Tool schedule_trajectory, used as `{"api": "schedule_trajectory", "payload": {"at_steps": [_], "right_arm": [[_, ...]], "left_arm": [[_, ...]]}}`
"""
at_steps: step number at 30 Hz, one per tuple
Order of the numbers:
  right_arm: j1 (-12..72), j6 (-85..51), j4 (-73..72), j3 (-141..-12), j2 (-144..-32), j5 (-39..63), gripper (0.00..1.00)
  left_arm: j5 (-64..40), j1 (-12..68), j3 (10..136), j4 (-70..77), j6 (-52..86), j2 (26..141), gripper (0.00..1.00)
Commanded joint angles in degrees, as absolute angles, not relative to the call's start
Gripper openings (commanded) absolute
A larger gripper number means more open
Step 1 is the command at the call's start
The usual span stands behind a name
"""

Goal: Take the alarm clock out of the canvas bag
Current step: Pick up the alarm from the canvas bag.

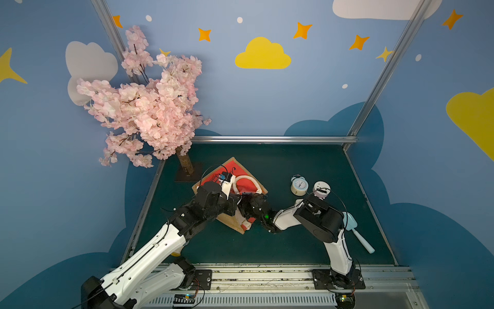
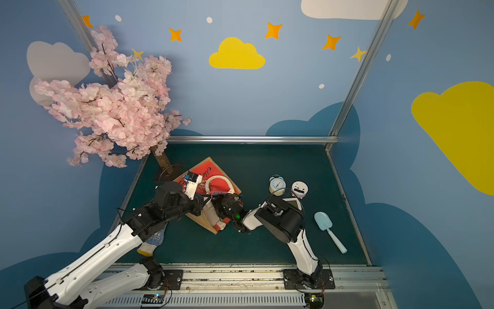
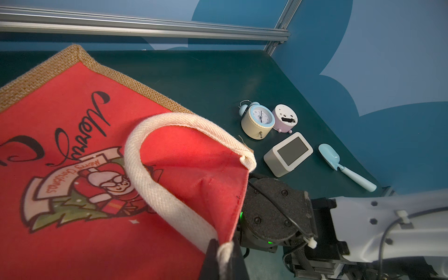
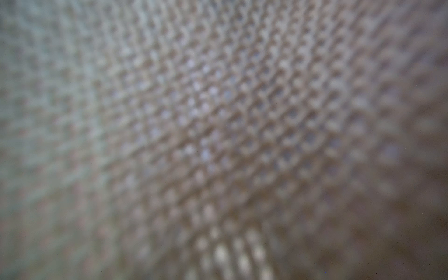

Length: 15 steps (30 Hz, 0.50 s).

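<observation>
Left gripper (image 3: 222, 260) is clamped on the thick cream woven handle (image 3: 132, 157) near the rim, apparently to hold open the mouth of the floppy canvas bag (image 1: 238, 167). The bag has a coarse tan jute border and a smooth red printed panel, and it lies on its side left of the centre of the dark green counter (image 1: 294, 160) in both top views. The right gripper (image 3: 271, 206) reaches into that mouth. Cloth hides its jaws, which are part open, so I cannot tell whether an alarm clock is inside. To the right of the bag sits a round cream twin-bell clock (image 1: 299, 185).
</observation>
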<state>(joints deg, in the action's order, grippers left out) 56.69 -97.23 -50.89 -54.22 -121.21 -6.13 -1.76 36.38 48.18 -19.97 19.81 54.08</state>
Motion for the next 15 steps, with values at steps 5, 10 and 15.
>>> {"api": "schedule_trajectory", "payload": {"at_steps": [5, 10, 15], "right_arm": [[55.9, -98.27, -53.97, -53.48, -126.36, -6.91, 0.51], [55.85, -97.26, -61.23, -51.86, -126.75, -8.95, 0.45], [55.72, -97.71, -58.61, -52.07, -126.05, -8.57, 0.48]], "left_arm": [[-8.26, 37.0, 47.92, -11.77, 21.36, 52.86, 0.04], [-8.13, 36.97, 47.38, -11.56, 21.66, 52.34, 0.04], [-8.06, 37.0, 47.18, -10.93, 21.84, 52.03, 0.04]]}}
